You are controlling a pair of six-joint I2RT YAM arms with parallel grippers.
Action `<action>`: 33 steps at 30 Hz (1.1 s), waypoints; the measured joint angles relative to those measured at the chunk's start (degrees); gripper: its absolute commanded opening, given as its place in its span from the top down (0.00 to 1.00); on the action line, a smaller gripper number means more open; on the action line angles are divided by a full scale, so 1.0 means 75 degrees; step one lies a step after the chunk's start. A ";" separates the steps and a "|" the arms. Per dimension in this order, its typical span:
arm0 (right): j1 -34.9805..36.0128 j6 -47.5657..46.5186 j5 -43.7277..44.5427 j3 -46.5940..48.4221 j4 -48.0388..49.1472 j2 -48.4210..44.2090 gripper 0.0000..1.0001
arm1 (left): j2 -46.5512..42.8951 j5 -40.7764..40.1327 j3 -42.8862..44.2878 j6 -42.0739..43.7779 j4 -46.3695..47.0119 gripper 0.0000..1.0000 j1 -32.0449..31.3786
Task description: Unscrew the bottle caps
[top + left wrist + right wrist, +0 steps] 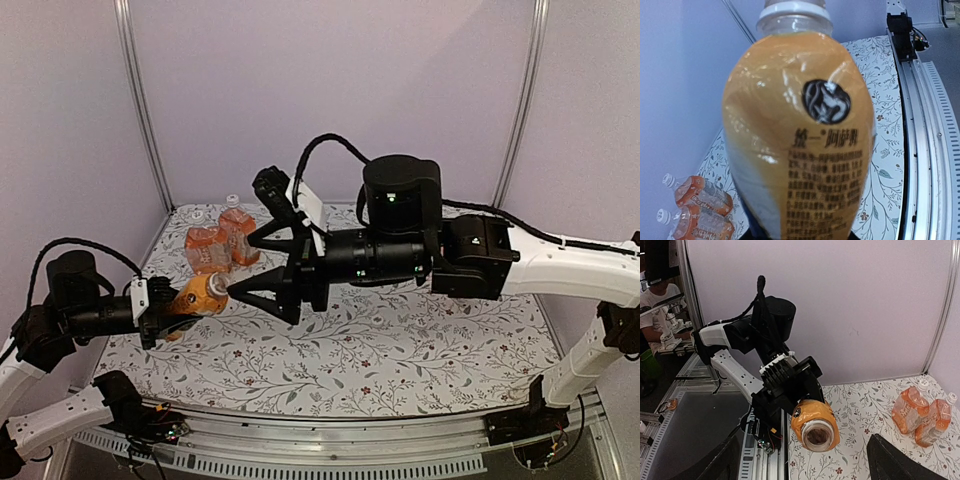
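My left gripper (160, 306) is shut on an orange-labelled bottle (192, 296) and holds it on its side above the table, neck toward the right arm. The bottle fills the left wrist view (800, 135), with a white ring at its neck (794, 11). In the right wrist view the bottle (815, 424) points at the camera; its mouth (817, 434) looks like a pale ring with a brown centre, and no white cap shows on it. My right gripper (243, 266) is open, its fingers (895, 460) spread just short of the neck without touching it.
Two smaller bottles of orange drink (222, 242) with white caps (232, 200) sit side by side at the back left of the floral table (400, 350). They also show in the right wrist view (920, 412) and the left wrist view (702, 207).
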 measured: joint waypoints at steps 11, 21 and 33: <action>0.0166 -0.0758 -0.0093 0.0408 0.0982 0.1195 0.32 | 0.0000 0.0125 0.0006 -0.0047 -0.0006 0.73 0.0038; 0.0166 -0.0764 0.0344 0.0455 0.0877 0.1300 0.51 | 0.0000 0.0152 0.0047 -0.0044 -0.0012 0.73 0.0047; 0.0169 -0.0624 0.0388 0.0571 0.0411 0.1396 1.00 | 0.0015 0.0137 0.0102 -0.0003 -0.0017 0.73 0.0067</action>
